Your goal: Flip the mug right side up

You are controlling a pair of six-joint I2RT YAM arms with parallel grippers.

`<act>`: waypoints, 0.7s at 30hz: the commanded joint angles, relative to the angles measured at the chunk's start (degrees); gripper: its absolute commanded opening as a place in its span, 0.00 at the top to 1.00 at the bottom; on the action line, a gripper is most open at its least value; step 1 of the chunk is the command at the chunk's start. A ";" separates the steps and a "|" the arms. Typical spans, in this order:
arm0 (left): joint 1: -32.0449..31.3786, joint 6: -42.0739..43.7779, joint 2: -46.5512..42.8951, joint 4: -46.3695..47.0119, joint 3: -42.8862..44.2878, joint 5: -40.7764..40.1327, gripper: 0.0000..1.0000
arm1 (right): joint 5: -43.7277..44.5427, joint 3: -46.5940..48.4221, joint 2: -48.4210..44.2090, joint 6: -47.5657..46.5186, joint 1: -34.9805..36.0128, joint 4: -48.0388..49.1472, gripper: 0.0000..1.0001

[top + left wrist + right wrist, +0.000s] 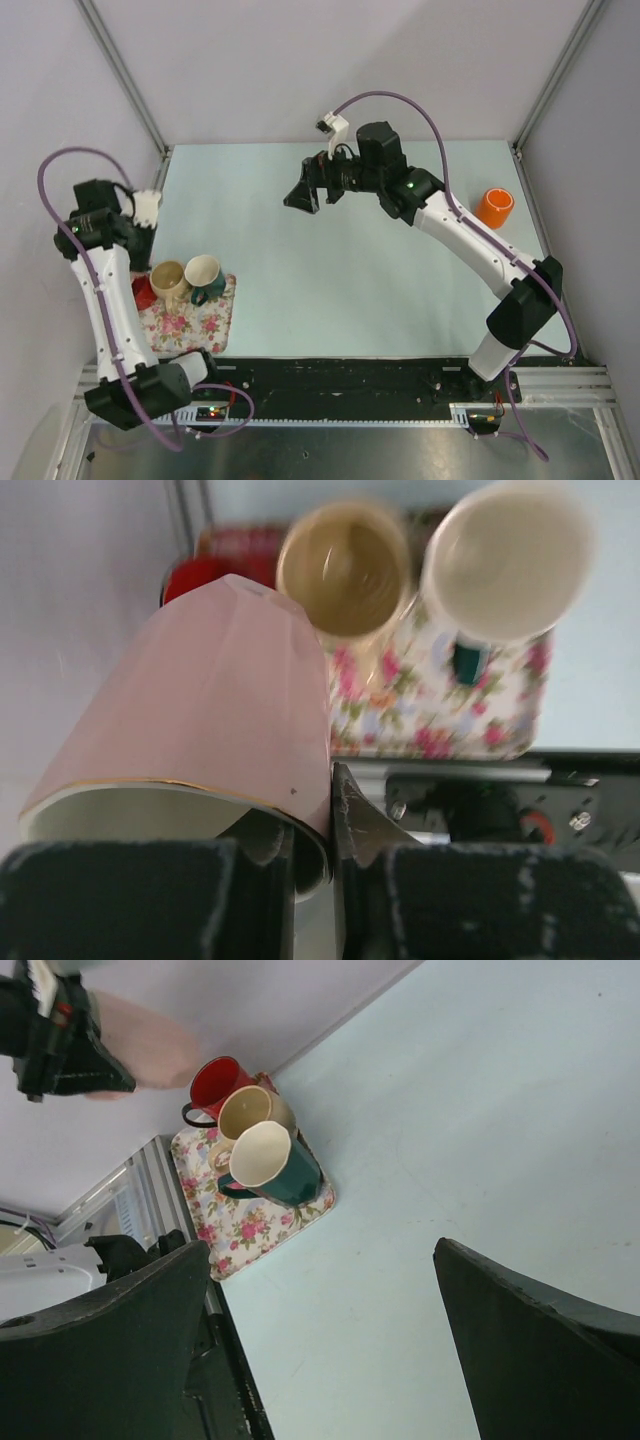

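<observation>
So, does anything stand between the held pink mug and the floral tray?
Yes: the red mug, tan mug and green mug crowd the tray's far end, nearest the held pink mug; its near end is bare.

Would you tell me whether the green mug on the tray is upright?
Upright: the green mug stands mouth up on the floral tray.

No readable text, label, brand, number or sign shows in any view.

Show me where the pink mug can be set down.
Bare table runs from the floral tray across to the orange cup. The tray's far half is crowded with three mugs; its near strip is free.
</observation>
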 commanded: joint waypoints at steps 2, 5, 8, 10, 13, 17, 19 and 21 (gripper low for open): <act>14.90 13.76 -2.57 -14.20 -9.28 -9.00 1.00 | -2.07 -0.36 -1.75 -3.46 -0.65 0.67 0.00; 22.84 18.53 -1.98 -13.86 -13.60 -8.33 1.00 | -2.04 -0.51 -1.87 -4.44 -0.78 0.47 0.01; 27.36 23.03 -2.35 -11.30 -19.68 -7.88 1.00 | -1.54 -1.13 -2.01 -5.25 -0.91 0.74 0.00; 28.23 24.93 -2.41 -7.25 -24.12 -8.79 1.00 | -1.43 -1.28 -1.94 -5.20 -1.01 1.07 0.01; 28.43 26.96 -0.24 -3.08 -27.39 -7.45 1.00 | -1.19 -1.19 -1.70 -4.70 -1.09 1.59 0.01; 28.43 28.03 4.17 -0.33 -26.46 -4.64 1.00 | -0.42 -1.09 -1.75 -4.42 -0.99 2.06 0.01; 28.49 28.47 6.12 0.87 -25.79 -4.13 1.00 | 0.34 -1.13 -1.85 -4.42 -0.90 1.95 0.00; 28.47 28.99 7.77 1.64 -25.40 -3.56 1.00 | 1.06 -1.19 -1.90 -4.42 -0.88 1.68 0.01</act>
